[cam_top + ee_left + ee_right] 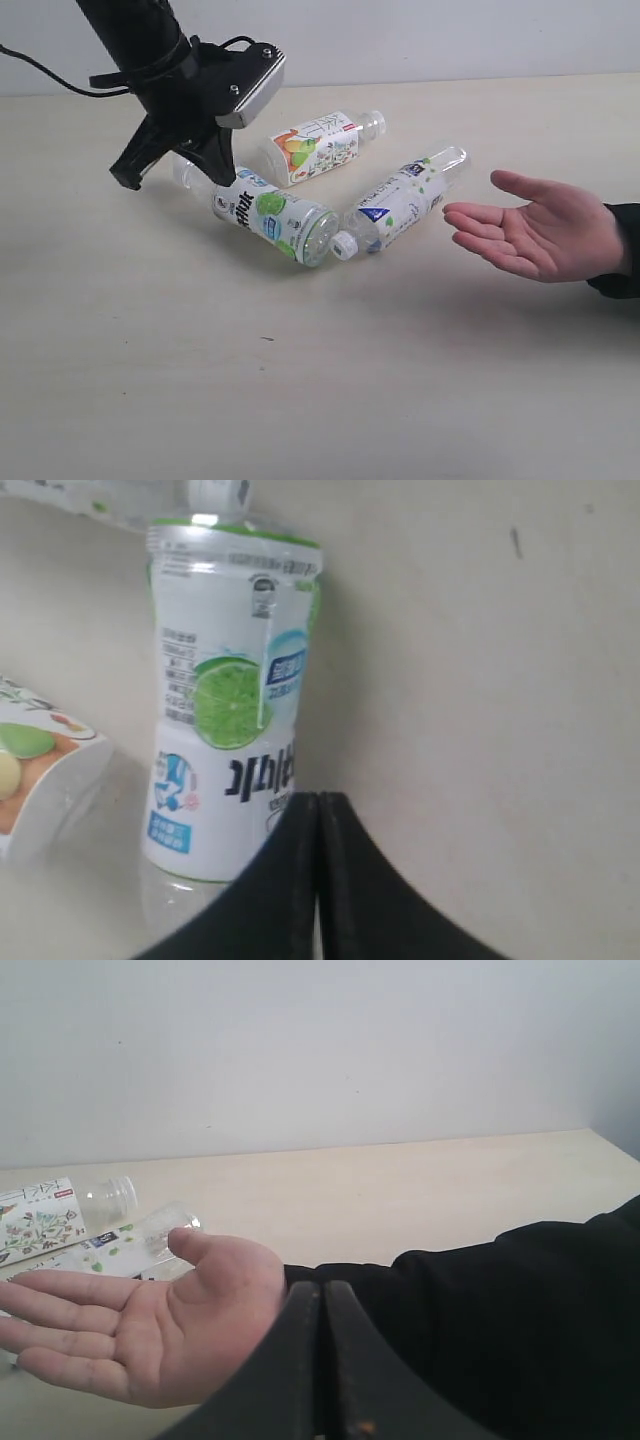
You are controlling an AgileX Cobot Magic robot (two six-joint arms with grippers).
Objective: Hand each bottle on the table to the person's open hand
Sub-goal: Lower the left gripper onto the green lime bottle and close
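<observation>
Label on bottle shows lime slice and bold black lettering.

A plain pale wall closes the background. A black sleeve shows below the wall, toward its right end.

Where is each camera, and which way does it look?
Exterior view: off the arms, looking down at the table, the lime bottle and the hand; left arm shows.
Left wrist view: on the left arm, looking past its shut left tool at the lime bottle.
Right wrist view: on the right arm, looking past its shut right tool at the hand.
Shared: exterior and left wrist see the lime bottle.
</observation>
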